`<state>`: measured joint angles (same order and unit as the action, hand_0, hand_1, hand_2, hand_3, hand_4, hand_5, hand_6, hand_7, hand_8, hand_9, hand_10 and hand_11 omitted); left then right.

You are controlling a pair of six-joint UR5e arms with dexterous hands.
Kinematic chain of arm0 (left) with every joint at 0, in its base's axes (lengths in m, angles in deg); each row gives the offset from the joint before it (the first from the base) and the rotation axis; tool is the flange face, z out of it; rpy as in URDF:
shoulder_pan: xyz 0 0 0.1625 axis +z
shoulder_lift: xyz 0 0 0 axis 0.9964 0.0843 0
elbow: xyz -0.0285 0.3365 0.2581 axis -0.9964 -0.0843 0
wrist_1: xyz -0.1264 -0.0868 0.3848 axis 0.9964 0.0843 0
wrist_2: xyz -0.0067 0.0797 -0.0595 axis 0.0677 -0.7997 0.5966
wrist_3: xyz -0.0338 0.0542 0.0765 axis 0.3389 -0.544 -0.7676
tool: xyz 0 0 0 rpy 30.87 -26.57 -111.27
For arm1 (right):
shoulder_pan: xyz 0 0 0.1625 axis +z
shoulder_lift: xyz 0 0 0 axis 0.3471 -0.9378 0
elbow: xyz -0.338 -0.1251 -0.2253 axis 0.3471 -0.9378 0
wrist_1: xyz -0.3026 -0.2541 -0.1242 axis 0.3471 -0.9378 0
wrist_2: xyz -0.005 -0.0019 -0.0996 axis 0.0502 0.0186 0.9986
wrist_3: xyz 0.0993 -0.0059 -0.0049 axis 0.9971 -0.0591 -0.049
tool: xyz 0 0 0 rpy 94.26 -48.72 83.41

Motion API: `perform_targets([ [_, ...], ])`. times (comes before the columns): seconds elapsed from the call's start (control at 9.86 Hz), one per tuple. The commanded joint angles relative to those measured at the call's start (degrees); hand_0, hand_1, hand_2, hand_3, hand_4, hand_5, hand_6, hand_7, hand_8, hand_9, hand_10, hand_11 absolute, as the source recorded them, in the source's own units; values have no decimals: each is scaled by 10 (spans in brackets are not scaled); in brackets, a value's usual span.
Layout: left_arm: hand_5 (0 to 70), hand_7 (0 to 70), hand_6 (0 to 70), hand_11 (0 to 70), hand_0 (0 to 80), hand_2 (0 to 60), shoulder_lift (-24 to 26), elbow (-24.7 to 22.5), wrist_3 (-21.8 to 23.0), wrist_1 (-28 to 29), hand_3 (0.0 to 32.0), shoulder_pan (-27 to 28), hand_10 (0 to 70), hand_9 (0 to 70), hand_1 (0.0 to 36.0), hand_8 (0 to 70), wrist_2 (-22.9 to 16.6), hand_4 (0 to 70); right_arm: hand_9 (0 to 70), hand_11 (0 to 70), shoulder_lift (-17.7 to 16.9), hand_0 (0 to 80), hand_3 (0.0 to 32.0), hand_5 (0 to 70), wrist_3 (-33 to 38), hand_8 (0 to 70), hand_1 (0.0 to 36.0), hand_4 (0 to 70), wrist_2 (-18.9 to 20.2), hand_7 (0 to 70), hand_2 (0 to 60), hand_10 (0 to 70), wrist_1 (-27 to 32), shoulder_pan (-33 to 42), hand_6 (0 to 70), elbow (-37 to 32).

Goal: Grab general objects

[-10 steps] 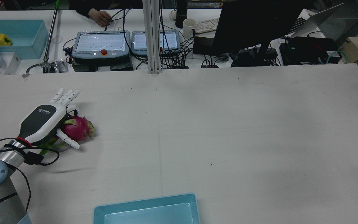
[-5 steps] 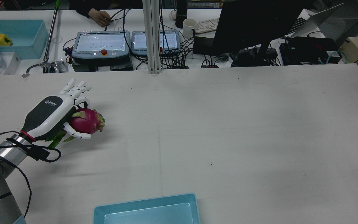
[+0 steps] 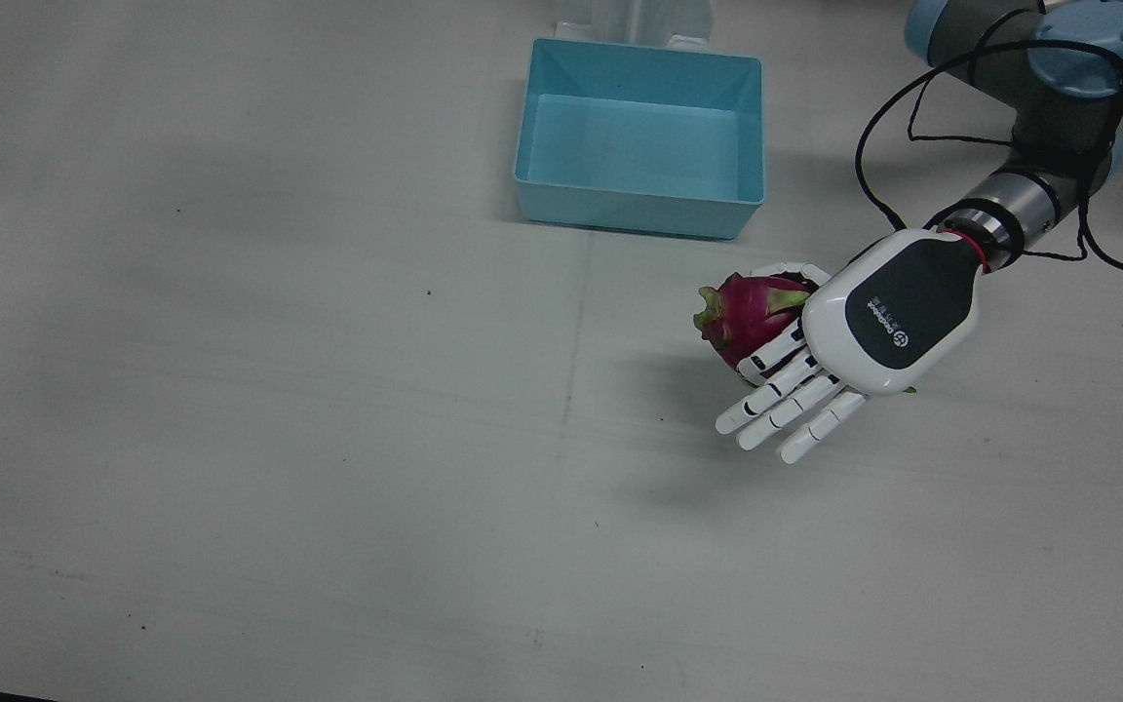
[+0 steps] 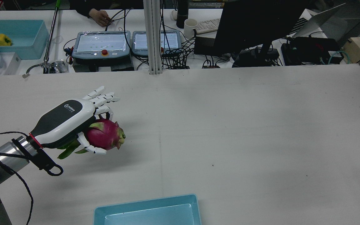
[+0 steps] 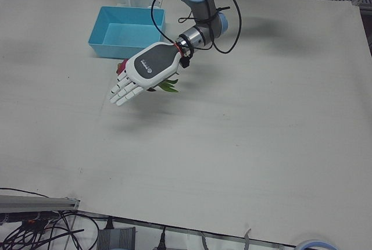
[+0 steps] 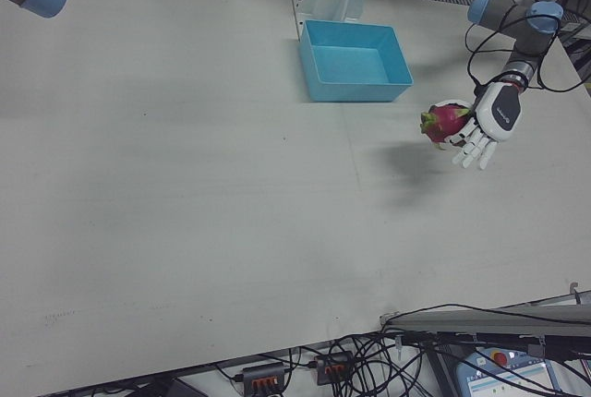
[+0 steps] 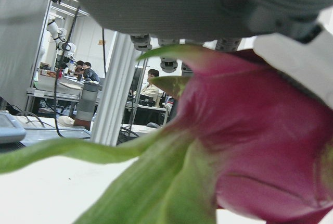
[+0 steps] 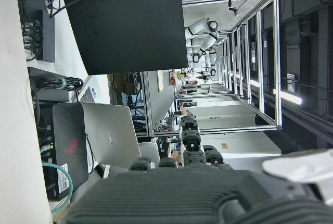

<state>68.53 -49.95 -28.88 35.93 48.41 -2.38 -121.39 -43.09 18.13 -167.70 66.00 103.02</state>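
Note:
A magenta dragon fruit (image 4: 104,136) with green scales is held under my left hand (image 4: 69,120), thumb and fingers curled around it, the other fingers stretched out. It hangs above the table with its shadow below. In the front view the fruit (image 3: 745,314) sticks out to the left of the left hand (image 3: 878,327), just below the blue bin. The fruit fills the left hand view (image 7: 260,146). It also shows in the right-front view (image 6: 444,122). My right hand (image 8: 192,182) shows only in its own view, off the table; its pose is unclear.
An empty light-blue bin (image 3: 635,219) stands at the robot's edge of the table, also in the rear view (image 4: 145,201). Beyond the far table edge are teach pendants (image 4: 102,43), cables and a monitor (image 4: 255,25).
My left hand has lifted the dragon fruit off the table and carried it to the right in the rear view, toward the table's middle.

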Motion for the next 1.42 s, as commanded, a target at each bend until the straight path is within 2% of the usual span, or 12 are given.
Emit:
perform_targets([
  [0.0,700,202,104,57,417,600,1,-27,21,-32,0,25,40,61,165,162,-74,436,0,0,0,0,0,0,0,0,0,0,0,0,0,0,0,0,0,0],
  [0.2,700,206,99,51,421,598,1,-93,24,-97,0,51,36,54,152,156,-85,450,0,0,0,0,0,0,0,0,0,0,0,0,0,0,0,0,0,0],
  [0.3,700,210,100,48,429,589,1,-131,24,-137,0,63,35,53,153,155,-85,465,0,0,0,0,0,0,0,0,0,0,0,0,0,0,0,0,0,0],
  [0.41,700,224,110,52,451,596,1,-149,26,-165,0,75,36,54,164,156,-85,497,0,0,0,0,0,0,0,0,0,0,0,0,0,0,0,0,0,0],
  [0.61,700,237,118,52,461,599,1,-153,41,-185,0,112,36,52,173,155,-85,522,0,0,0,0,0,0,0,0,0,0,0,0,0,0,0,0,0,0],
  [0.91,700,243,118,50,464,528,1,-184,44,-215,0,137,35,43,161,147,-85,538,0,0,0,0,0,0,0,0,0,0,0,0,0,0,0,0,0,0],
  [1.32,700,251,121,44,481,466,1,-187,65,-223,0,182,30,37,170,143,-78,560,0,0,0,0,0,0,0,0,0,0,0,0,0,0,0,0,0,0],
])
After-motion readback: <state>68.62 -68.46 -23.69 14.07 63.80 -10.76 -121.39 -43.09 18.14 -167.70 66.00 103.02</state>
